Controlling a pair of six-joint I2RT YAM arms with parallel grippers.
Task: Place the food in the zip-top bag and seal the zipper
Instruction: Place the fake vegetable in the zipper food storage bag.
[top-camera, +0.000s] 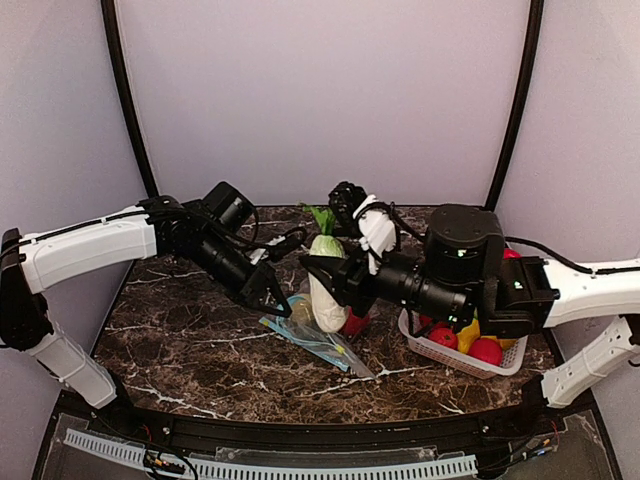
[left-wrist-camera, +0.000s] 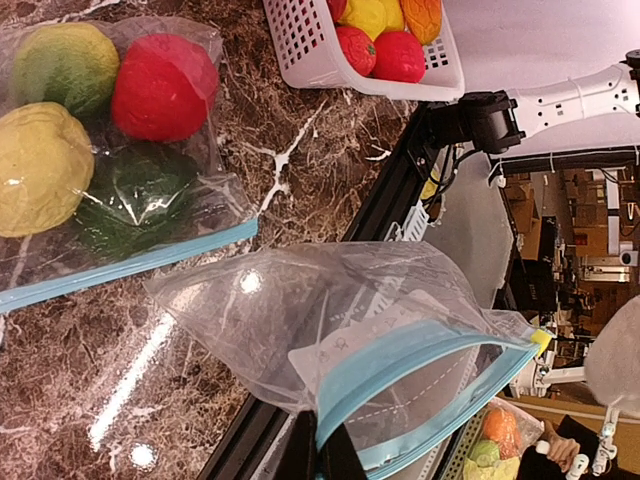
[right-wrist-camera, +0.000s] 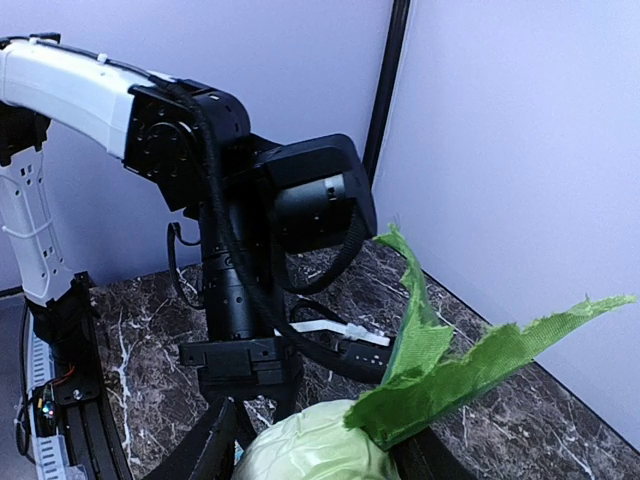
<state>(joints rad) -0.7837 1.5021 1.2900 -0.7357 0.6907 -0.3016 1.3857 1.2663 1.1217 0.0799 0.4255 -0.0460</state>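
Closest to the left wrist lens, my left hand (left-wrist-camera: 326, 458) is clenched on the blue zipper strip of a clear, empty zip-top plastic bag (left-wrist-camera: 400, 320), held off the dark marbled desk (top-camera: 190, 330). Seen from above, my right hand (top-camera: 335, 278) grasps a white toy cabbage with green fabric leaves (top-camera: 326, 300) at 1 o'clock of the left hand. Below it lies a second clear zip-top bag (left-wrist-camera: 215, 205), filled with yellow, green and red toy fruit. A white slotted plastic basket (top-camera: 448, 358) of more fruit sits at 4 o'clock. To insert cleanly I would turn the slack mouth toward the cabbage, enter pale base first, and keep the leaves off the zipper. A single pinch may let the mouth collapse.
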